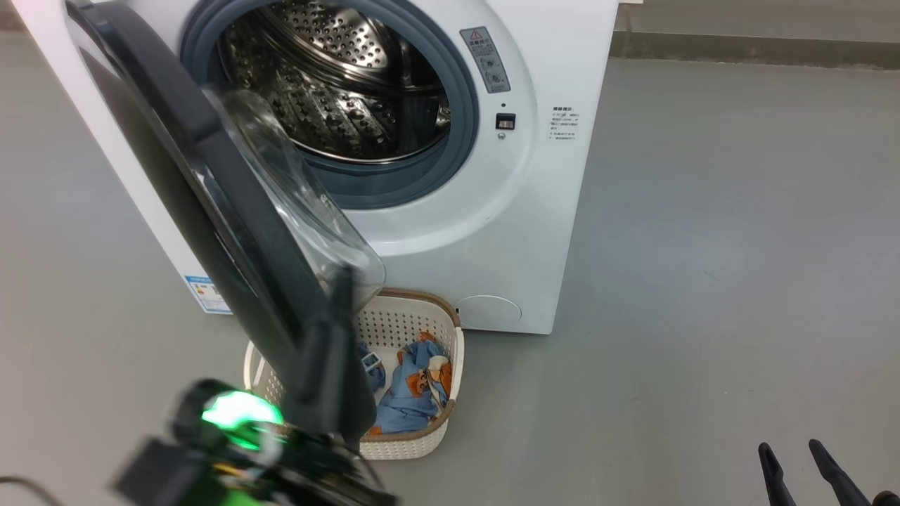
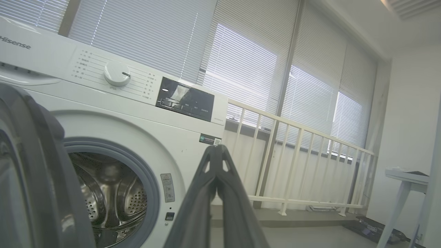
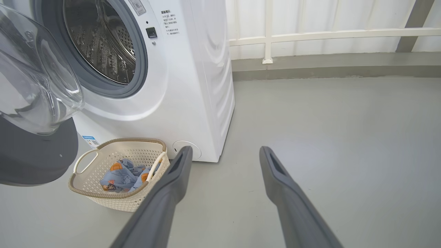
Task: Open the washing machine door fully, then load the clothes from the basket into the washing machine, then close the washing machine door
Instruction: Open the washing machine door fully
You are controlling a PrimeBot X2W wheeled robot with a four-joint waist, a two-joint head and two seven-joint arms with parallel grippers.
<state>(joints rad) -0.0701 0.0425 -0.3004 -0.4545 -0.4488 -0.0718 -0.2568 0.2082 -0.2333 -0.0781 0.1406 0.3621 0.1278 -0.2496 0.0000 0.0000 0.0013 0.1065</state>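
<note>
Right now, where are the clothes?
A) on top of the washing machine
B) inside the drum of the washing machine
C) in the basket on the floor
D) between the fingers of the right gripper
C: the clothes lie in the basket, the steel drum looks empty, and the right gripper is open and holds nothing.

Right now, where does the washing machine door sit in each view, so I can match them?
Head view: the washing machine door runs diagonally across the left half.
Left wrist view: the door stands along the left edge.
Right wrist view: far left, glass bowl above black rim.
Shared landmark: the grey gasket round the drum.
</note>
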